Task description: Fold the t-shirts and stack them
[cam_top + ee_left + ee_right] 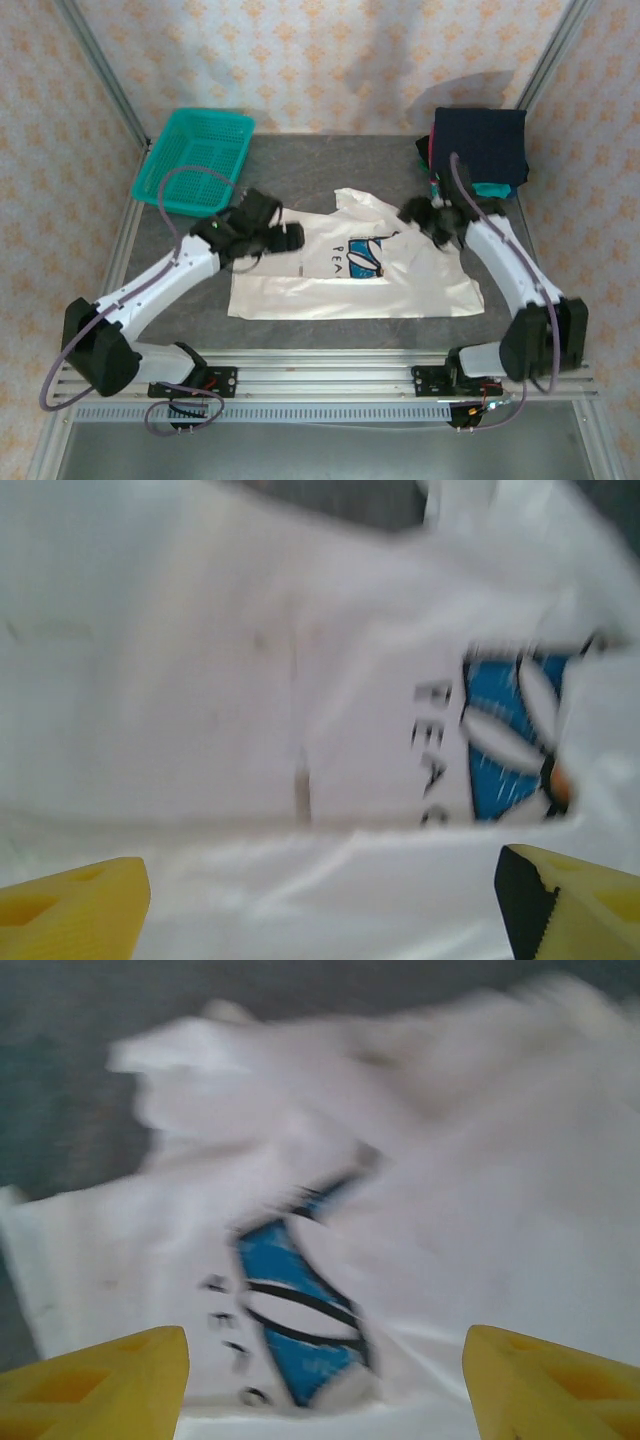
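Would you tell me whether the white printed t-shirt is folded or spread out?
Mostly spread: the white printed t-shirt lies wide across the table, blue print up.

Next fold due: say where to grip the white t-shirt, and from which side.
Probably the far edge of the white t-shirt, at its left corner and the sleeve, from above, left gripper and right gripper taking one each: it lies flat, and that edge is uncovered.
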